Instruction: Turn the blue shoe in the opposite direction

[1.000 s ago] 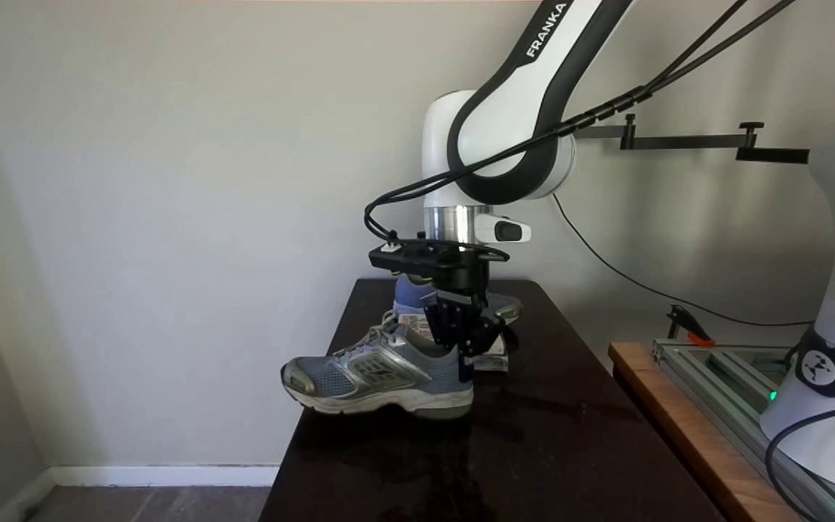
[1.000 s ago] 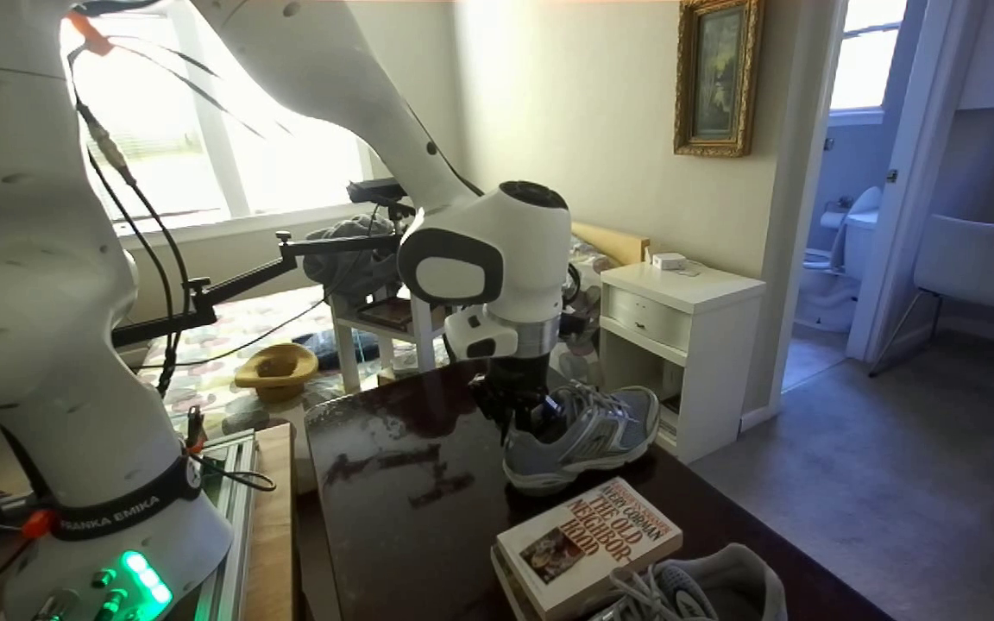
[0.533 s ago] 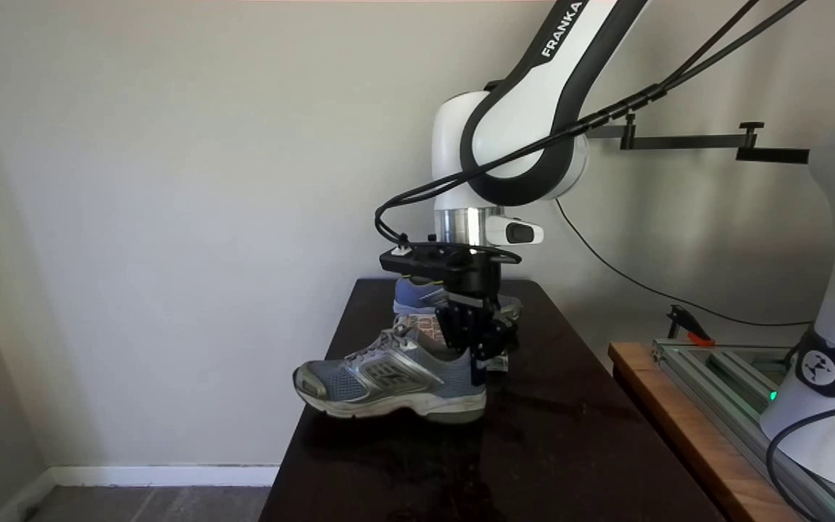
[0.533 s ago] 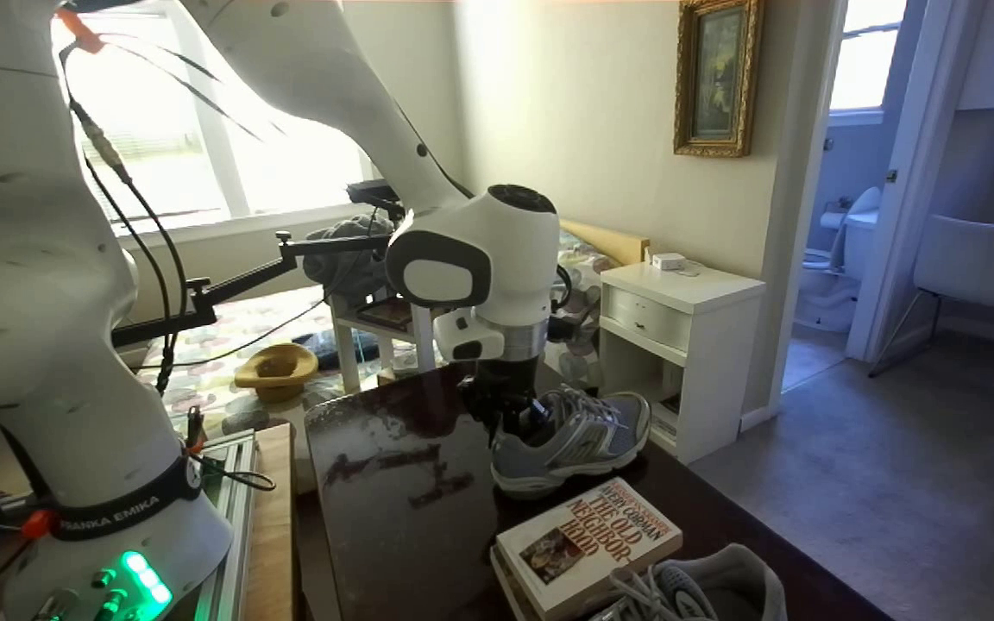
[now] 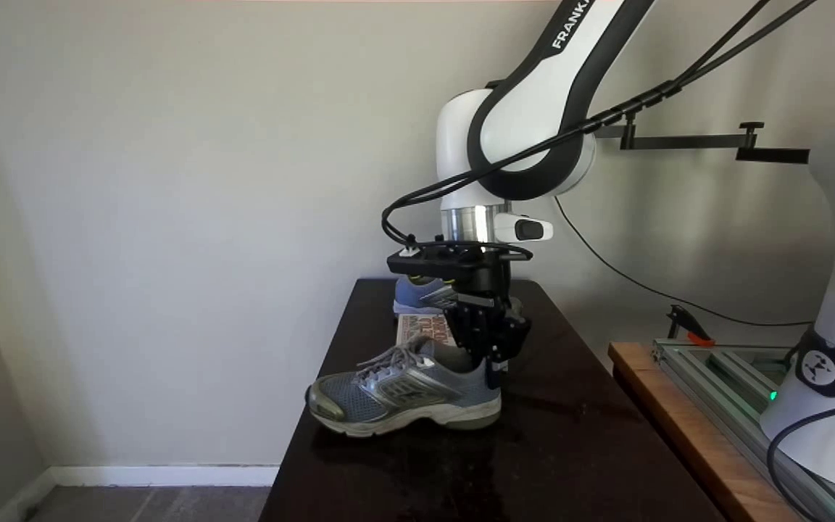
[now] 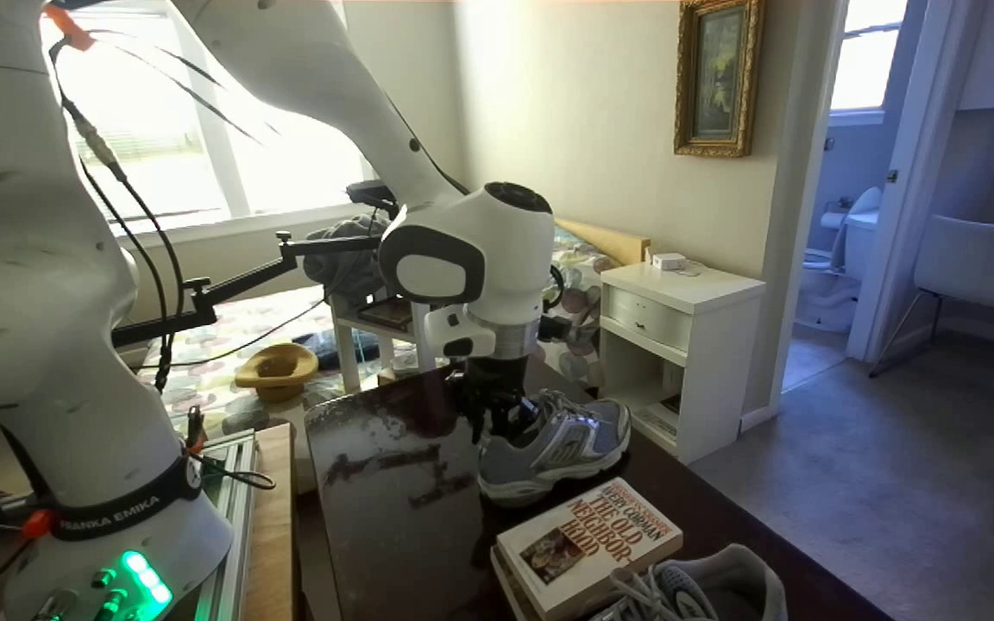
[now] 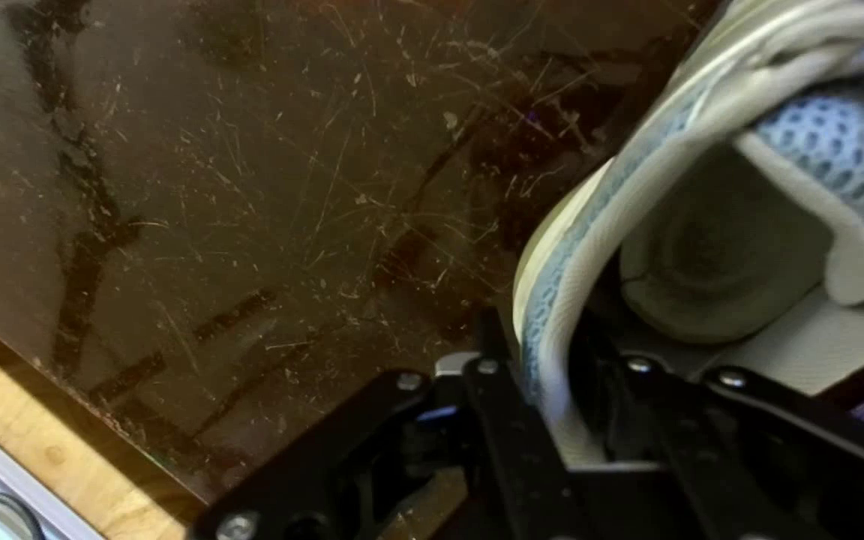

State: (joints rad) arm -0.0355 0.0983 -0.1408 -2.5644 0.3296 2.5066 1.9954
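The blue shoe, grey-silver mesh with pale laces, shows in both exterior views (image 5: 403, 395) (image 6: 562, 448), toe pointing away from the robot base. My gripper (image 5: 492, 371) (image 6: 497, 427) is at its heel, one finger inside the opening and one behind the heel. In the wrist view my gripper (image 7: 544, 337) is opening around the heel collar of the blue shoe (image 7: 623, 206). The shoe is low over the dark table, roughly level; I cannot tell whether the sole touches. The matching shoe (image 5: 417, 296) (image 6: 730, 582) stands beyond the book.
A paperback book (image 5: 425, 328) (image 6: 588, 548) lies on the dark table (image 5: 570, 464) (image 6: 411, 552) between the two shoes. The table's edge runs by the blue shoe's toe. A wooden bench (image 5: 678, 428) with the robot base adjoins the table.
The gripper and blue shoe have moved together toward the robot base, away from the table's far edge. The shoe is also a little lower. The book and the matching shoe have not moved.
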